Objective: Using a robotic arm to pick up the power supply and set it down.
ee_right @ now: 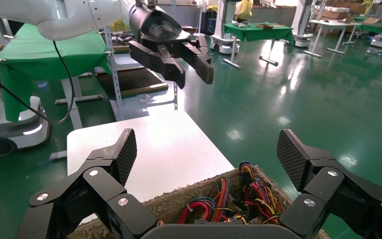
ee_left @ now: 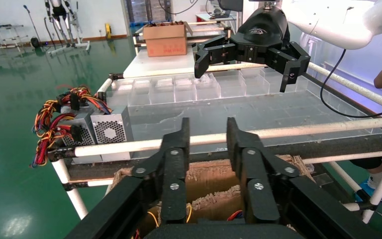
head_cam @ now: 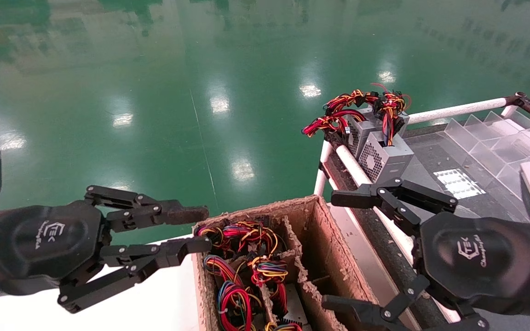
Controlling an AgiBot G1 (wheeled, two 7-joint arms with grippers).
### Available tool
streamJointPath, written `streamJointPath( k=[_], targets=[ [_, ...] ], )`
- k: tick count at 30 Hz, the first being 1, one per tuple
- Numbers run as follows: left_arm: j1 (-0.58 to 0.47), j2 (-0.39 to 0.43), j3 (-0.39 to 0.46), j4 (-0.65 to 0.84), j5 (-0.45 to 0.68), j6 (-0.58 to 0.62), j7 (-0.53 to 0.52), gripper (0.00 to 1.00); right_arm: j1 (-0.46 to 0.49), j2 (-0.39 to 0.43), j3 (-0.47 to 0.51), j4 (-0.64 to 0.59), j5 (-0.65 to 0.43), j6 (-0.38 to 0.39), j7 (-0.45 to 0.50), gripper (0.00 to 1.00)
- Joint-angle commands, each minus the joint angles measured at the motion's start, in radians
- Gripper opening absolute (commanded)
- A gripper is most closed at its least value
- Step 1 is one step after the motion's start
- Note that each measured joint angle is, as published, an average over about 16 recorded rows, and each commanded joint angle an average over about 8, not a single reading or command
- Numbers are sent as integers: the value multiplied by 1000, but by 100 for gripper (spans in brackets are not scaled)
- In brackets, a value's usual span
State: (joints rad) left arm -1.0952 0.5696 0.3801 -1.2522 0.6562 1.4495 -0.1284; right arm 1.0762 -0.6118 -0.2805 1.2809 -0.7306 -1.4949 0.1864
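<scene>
Item: grey metal power supply (head_cam: 231,297), body mostly hidden under red, yellow and orange wires. It lies in the left compartment of one torn brown cardboard box (head_cam: 320,239), bottom centre.

Right black claw (head_cam: 336,250): lower right, fingers spread wide, empty, beside the box's right wall, which its lower finger reaches over.

Left black claw (head_cam: 196,230): lower left, slightly parted, empty, at the box's left rim.

Two grey vent-grilled metal boxes (head_cam: 382,154): on the white-railed surface (head_cam: 458,108), upper right.
</scene>
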Motion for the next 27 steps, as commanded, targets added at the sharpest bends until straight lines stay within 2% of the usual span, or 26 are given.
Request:
streamJointPath(
  k=[1, 17, 18, 25, 26, 27],
  targets=[
    [0, 0, 0, 0, 0, 0, 0, 0, 0, 0, 0, 0, 0, 0, 0, 100],
    [0, 0, 0, 0, 0, 0, 0, 0, 0, 0, 0, 0, 0, 0, 0, 100],
    [0, 0, 0, 0, 0, 0, 0, 3, 0, 0, 0, 0, 0, 0, 0, 100],
    [0, 0, 0, 0, 0, 0, 0, 89, -4, -1, -2, -7, -5, 5, 1, 100],
    [0, 0, 0, 0, 0, 0, 0, 99, -5, -2, -4, -10, -9, 8, 1, 100],
    [0, 0, 0, 0, 0, 0, 0, 100, -6, -4, -6, -12, -13, 10, 1, 100]
  ],
)
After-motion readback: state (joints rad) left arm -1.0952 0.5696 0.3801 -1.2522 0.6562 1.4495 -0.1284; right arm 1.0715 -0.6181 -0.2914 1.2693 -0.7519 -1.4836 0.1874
